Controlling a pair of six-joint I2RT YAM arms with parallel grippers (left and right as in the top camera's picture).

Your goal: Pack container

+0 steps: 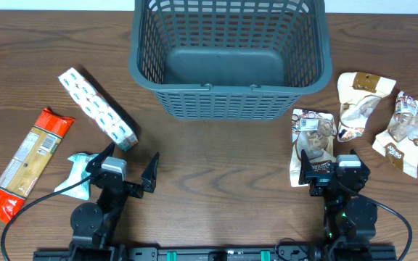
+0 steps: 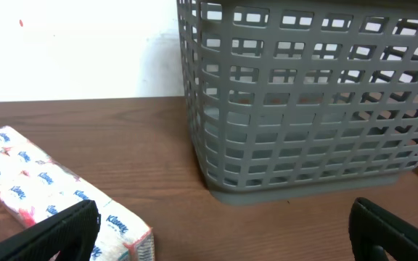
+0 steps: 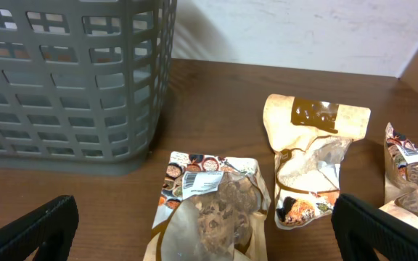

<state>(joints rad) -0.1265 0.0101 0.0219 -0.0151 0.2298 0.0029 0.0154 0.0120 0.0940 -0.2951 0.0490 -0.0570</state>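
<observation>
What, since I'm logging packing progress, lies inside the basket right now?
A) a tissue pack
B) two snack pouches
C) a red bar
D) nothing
D: seen from overhead, the container shows only its bare solid base.

A wooden table bears a tissue pack, a red snack bar and three pouches.

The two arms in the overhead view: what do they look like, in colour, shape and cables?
Both arms are black with round joint housings. The left gripper and the right gripper each carry two tapered black fingers and a small grey block. A thin black cable loops from each base. A green light glows on the right arm.
</observation>
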